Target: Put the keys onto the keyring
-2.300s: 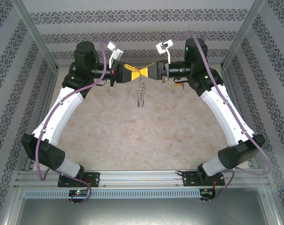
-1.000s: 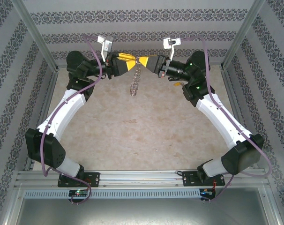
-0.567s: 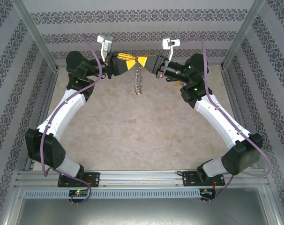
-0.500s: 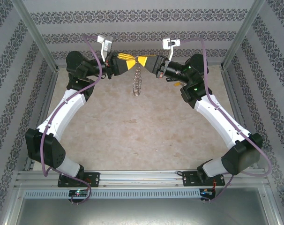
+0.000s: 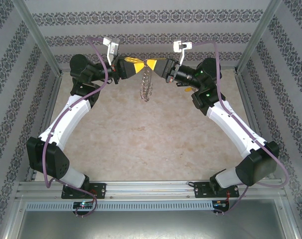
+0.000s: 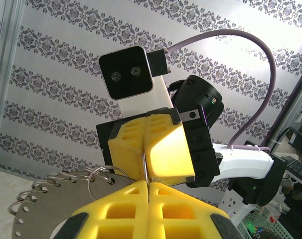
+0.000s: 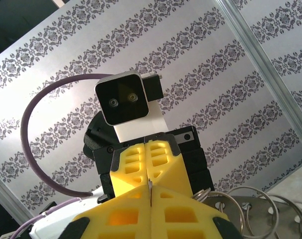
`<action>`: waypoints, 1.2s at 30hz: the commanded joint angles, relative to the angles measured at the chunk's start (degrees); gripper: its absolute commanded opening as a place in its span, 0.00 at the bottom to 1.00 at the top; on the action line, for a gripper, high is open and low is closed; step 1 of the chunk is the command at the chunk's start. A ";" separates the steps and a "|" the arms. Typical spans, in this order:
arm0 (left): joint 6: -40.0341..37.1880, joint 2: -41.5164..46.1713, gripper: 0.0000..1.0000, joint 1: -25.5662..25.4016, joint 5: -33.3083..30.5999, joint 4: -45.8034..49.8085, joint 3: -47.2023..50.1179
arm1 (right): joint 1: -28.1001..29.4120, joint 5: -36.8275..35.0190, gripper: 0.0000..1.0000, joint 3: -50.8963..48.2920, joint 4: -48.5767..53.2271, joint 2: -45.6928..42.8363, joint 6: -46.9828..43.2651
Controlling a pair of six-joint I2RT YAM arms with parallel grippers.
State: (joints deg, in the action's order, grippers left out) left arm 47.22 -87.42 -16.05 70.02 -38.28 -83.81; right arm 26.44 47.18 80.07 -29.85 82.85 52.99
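High over the far end of the table [image 5: 156, 134], the left gripper [image 5: 141, 65] and the right gripper [image 5: 155, 65] met tip to tip, each clenched on a thin strand of the keyring [image 5: 147, 85], which dangled edge-on below their meeting point, clear of the tabletop. From the left wrist, the keyring's [image 6: 98, 178] grey loops hung just left of the closed yellow fingers [image 6: 116, 214]. A small yellow-orange speck under the right arm's wrist was possibly the key [image 5: 189, 88], too small to tell.
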 commanded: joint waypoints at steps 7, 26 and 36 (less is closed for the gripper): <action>1.34 0.51 0.07 -1.68 1.63 -4.17 -1.60 | 1.18 -1.12 0.00 -1.29 -2.94 -0.67 -3.31; 1.47 -0.07 0.10 -2.01 1.50 -4.19 -1.60 | 1.60 -2.69 0.00 -4.63 -8.02 -2.21 -6.98; 1.87 0.14 0.00 -1.96 1.61 -4.78 -1.40 | 1.53 -4.28 0.00 -7.25 -12.69 -2.67 -5.79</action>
State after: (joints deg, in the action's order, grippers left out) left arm 48.71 -87.72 -17.19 70.46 -38.87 -83.81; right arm 27.53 44.77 74.02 -38.44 81.45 47.59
